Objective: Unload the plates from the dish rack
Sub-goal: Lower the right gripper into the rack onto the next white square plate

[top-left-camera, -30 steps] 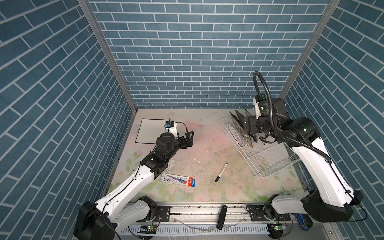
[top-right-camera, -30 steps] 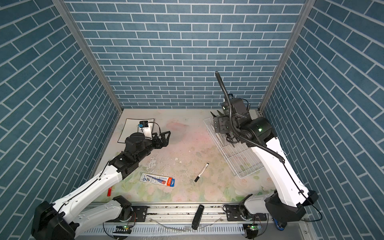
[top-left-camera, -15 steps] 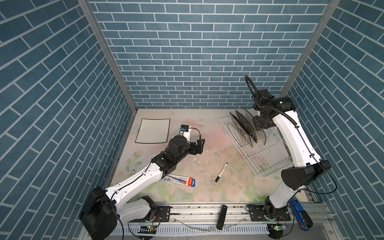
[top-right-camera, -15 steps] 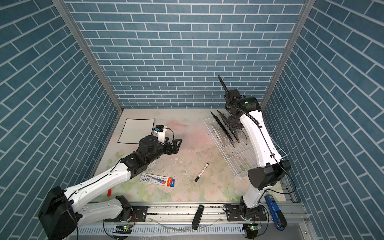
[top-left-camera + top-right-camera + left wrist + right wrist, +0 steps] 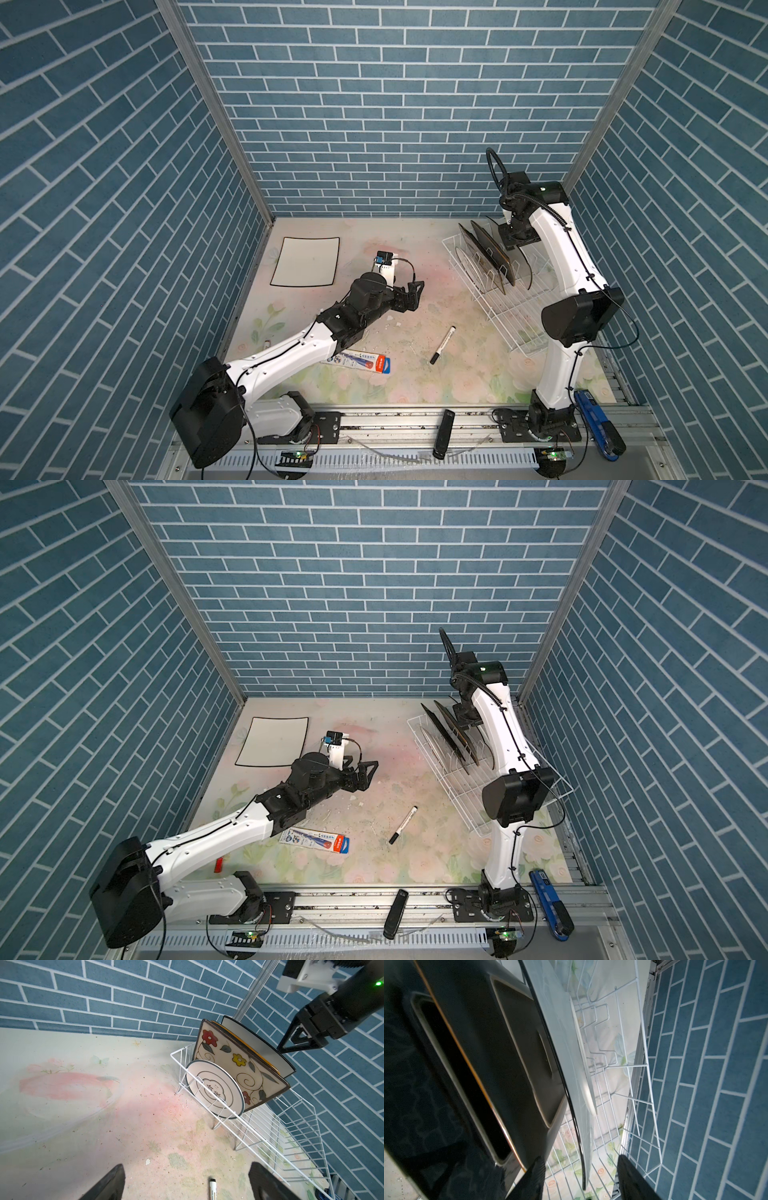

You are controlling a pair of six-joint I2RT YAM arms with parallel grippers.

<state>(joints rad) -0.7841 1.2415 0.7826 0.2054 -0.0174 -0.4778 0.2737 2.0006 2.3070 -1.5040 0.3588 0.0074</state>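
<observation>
The white wire dish rack (image 5: 513,309) (image 5: 461,787) stands at the right. Several plates stand upright at its far end: a small round white plate (image 5: 215,1088), a floral plate (image 5: 239,1064), a dark plate (image 5: 467,1064) and a white black-rimmed plate (image 5: 255,1043) (image 5: 560,1043). Another white black-rimmed plate (image 5: 305,262) (image 5: 272,742) lies flat at the back left. My right gripper (image 5: 517,243) (image 5: 582,1180) is open and straddles the rearmost plate's edge, with a gap on each side. My left gripper (image 5: 415,291) (image 5: 187,1184) is open and empty over the middle of the table, facing the rack.
A black-capped marker (image 5: 442,345) and a blue-and-red packet (image 5: 361,361) lie near the front middle. A black bar (image 5: 444,432) and a blue tool (image 5: 598,428) rest on the front rail. Brick walls enclose the table closely behind the rack.
My right arm has stretched to the rack's far end and its jaws have narrowed around the rearmost plate's edge. My left arm has moved right, away from the flat plate.
</observation>
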